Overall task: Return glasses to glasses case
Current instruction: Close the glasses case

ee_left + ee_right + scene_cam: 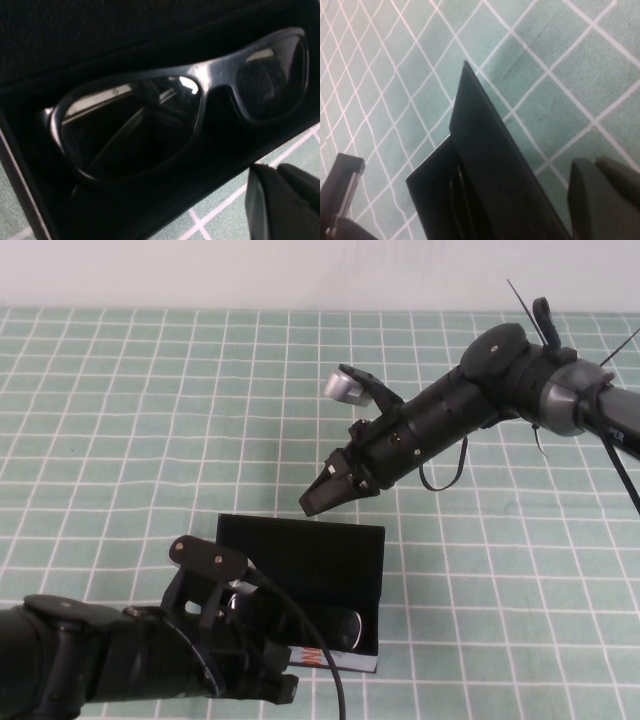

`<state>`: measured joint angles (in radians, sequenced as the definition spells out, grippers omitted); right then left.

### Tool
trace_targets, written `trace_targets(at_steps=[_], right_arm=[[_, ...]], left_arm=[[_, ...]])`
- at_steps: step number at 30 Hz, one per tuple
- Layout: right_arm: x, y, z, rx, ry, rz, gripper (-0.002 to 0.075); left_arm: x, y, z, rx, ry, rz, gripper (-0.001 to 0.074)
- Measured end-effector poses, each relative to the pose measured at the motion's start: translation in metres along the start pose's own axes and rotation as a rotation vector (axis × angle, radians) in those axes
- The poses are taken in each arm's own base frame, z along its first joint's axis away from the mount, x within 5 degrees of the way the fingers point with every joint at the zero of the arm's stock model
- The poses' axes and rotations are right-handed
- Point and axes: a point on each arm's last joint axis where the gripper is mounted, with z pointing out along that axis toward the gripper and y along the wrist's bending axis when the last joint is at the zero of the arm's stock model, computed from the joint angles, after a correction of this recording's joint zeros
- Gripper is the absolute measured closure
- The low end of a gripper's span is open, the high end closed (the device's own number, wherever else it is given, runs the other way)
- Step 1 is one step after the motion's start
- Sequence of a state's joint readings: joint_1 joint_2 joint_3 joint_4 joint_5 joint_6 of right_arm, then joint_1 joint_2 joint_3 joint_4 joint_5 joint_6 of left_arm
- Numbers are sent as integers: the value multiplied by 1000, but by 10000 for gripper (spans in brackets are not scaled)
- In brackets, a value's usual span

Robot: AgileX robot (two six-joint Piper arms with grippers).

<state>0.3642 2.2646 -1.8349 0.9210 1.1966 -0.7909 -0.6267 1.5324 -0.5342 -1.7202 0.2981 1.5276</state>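
Note:
The glasses case point(300, 552) stands open near the table's front edge, lid upright, white front edge point(345, 662) facing me. The black glasses point(340, 625) lie inside it, folded, lenses up; the left wrist view shows them filling the tray point(200, 85). My left gripper point(283, 687) is shut and empty, just outside the case's front left corner, and its fingers point(285, 200) show over the mat. My right gripper point(320, 498) is shut and empty, hovering just behind and above the lid point(490, 150); its fingers point(605, 195) show beside the lid's edge.
A green mat with a white grid point(150, 420) covers the table. The left arm point(90, 655) lies along the front left. The right arm point(500, 380) reaches in from the back right with loose cables.

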Motion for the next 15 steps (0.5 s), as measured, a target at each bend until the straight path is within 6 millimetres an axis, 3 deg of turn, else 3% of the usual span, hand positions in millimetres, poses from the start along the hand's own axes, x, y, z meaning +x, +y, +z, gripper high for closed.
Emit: trace_targets(at_steps=[15], right_arm=[[3, 27, 28, 4, 95, 14, 737]], left_arm=[[1, 3, 1, -27, 5, -2, 738]])
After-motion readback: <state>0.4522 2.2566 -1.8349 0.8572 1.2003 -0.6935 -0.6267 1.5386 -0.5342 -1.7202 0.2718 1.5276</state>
